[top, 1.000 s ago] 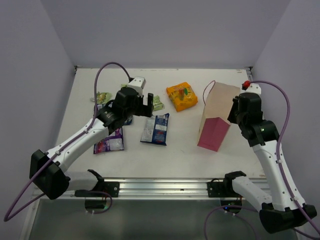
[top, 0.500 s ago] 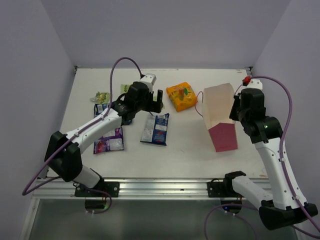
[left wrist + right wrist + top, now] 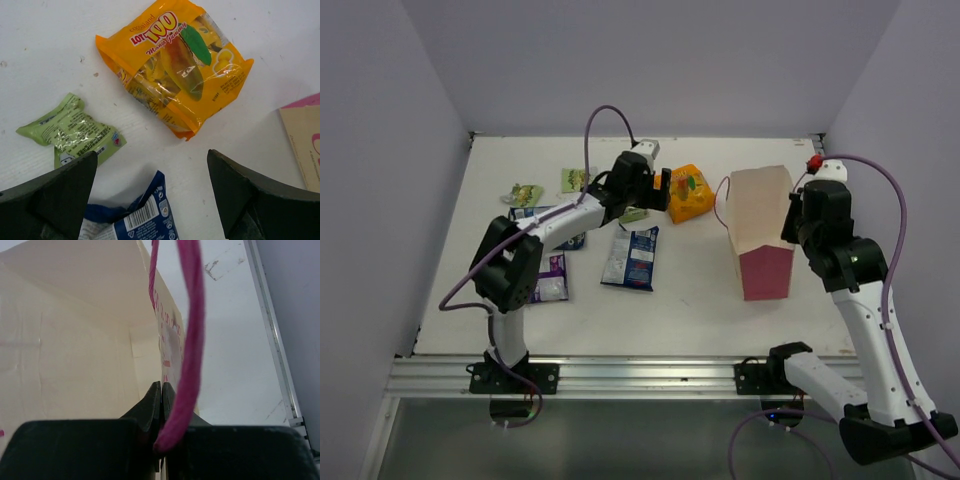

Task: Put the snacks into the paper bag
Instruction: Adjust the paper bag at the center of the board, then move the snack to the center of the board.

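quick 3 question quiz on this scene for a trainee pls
1. True or false: the left pincer holds the orange packet.
2. What is the right pincer shut on? A: the bag. B: the orange packet. C: nothing.
3. Fill in: in the left wrist view, the packet lying left of the orange packet is ___.
Key: 1 false, it is open above the packet. 2 A. 3 the green packet.

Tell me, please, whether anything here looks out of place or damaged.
Nothing spilled or torn. The right gripper is shut on the rim of the paper bag, its pink cord handle seemingly caught alongside; one small green packet is crumpled.
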Available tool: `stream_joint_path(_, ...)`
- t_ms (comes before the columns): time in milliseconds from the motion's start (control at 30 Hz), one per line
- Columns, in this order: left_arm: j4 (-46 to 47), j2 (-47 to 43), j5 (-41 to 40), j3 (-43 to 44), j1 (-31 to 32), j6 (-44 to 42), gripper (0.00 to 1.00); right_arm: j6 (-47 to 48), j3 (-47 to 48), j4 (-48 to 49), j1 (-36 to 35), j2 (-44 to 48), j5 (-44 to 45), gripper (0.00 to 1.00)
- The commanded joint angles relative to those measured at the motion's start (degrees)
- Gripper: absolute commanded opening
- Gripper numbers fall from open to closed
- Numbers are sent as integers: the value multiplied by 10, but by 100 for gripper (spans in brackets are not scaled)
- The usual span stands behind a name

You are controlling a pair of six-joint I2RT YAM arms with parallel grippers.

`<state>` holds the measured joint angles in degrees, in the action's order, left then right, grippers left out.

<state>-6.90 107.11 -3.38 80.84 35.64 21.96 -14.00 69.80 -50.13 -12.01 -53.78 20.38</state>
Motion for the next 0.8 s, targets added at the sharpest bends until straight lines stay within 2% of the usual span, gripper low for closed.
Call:
stream_joint_path(0,49,63,6,70,-4,12,94,9,-5,25,-3,20,31,0)
stream_joint_path(200,53,136,14,122,-4,83,89,8,-18,30,-4,32,47,0)
stream_joint_path(367,121,154,21,103,-3,160,83,10,-23,28,-5,38,55,0)
stream_joint_path(533,137,178,52,105,-4,179,75,10,-27,33,-5,39,52,0)
stream_joint_path(667,145,173,59,81,-4,182,65,8,-29,33,-4,39,47,0)
stream_joint_path(733,150,171,66,62,-4,185,63,7,-31,35,-4,41,44,0)
stream_joint_path(767,155,168,72,57,-3,186,54,7,-31,35,-4,42,42,0)
